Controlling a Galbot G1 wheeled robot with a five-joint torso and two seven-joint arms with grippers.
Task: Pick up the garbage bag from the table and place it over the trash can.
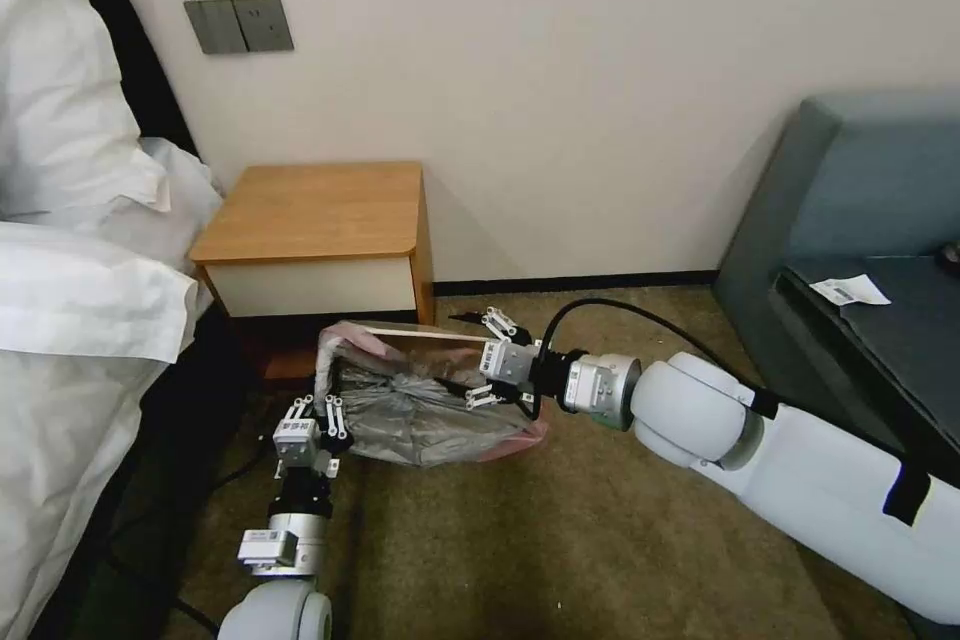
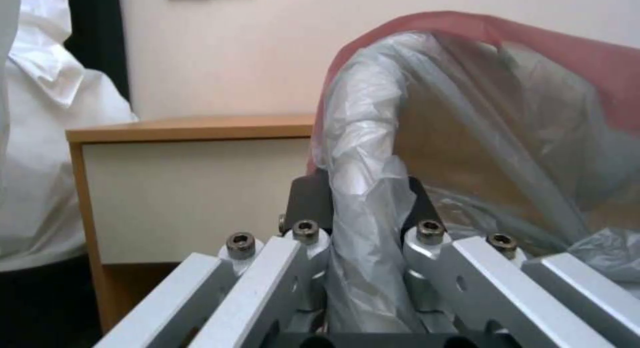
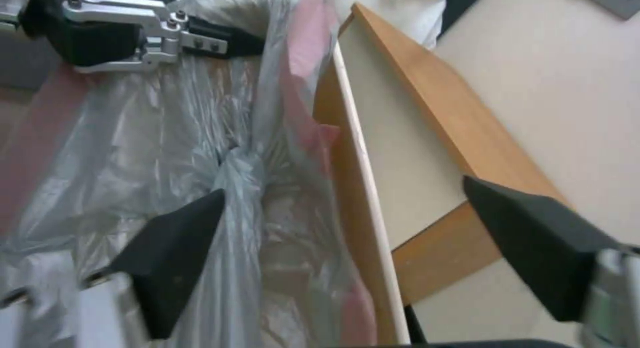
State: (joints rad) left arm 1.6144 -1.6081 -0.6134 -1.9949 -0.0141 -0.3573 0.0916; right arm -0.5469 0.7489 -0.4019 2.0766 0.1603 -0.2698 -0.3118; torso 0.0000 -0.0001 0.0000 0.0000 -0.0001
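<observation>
**Claw positions with the garbage bag at the trash can**

The left claw sits in the lower left of the head view, on the carpet side of the bin, pointing up the frame. Its fingers are pressed together on a fold of the garbage bag; in the left wrist view the silvery film runs between the two black pads and rises in an arch with the pink rim on top.

The right claw reaches in from the right of the head view to the centre of the frame. Its fingers are spread wide. In the right wrist view one black pad lies against the grey film and the other stands well apart, over the floor near the counter corner.

The garbage bag hangs crumpled over and inside the trash can, whose cream rim shows as a thin pale line at the centre of the head view. The pink rim of the bag lies along the bin's left and lower right edges.

The counter stands just behind the bin, at centre left, against the wall. White bed linen occupies the left edge of the frame. A grey sofa occupies the right edge.
</observation>
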